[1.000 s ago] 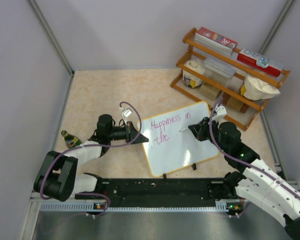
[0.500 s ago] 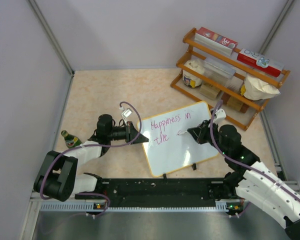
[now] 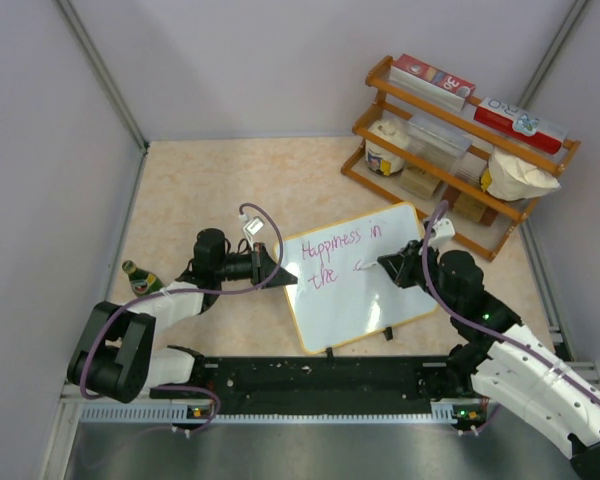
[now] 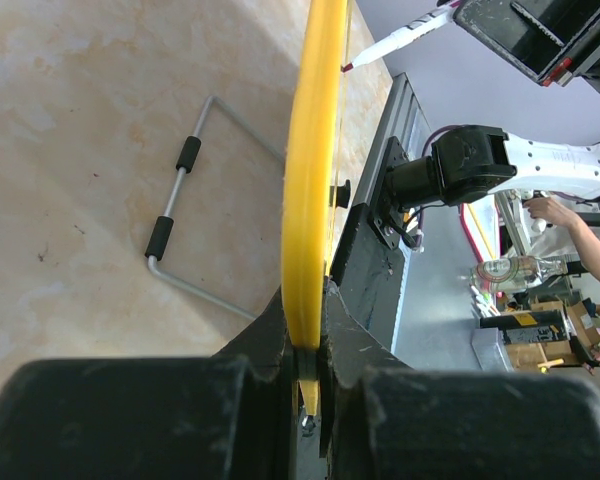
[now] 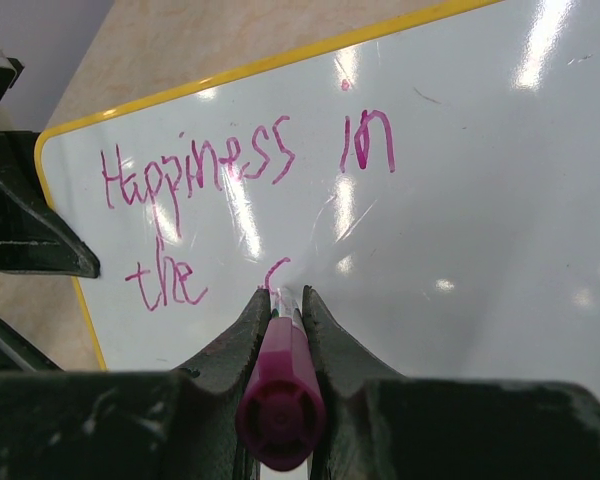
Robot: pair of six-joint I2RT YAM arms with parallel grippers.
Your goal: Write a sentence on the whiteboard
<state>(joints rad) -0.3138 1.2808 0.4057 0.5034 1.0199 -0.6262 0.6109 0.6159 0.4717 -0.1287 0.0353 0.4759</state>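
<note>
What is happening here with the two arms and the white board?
The left gripper is shut on the yellow edge of the whiteboard, holding it in place. The right gripper grips a pink marker with its tip at the board. The writing reads "Happiness in the", and the first stroke of a next word is there.

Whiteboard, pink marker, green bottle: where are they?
whiteboard (image 3: 365, 300): top external view, bare white face below the writing.
pink marker (image 5: 280, 405): right wrist view, its round rear end.
green bottle (image 3: 141, 279): top external view, its body.
</note>
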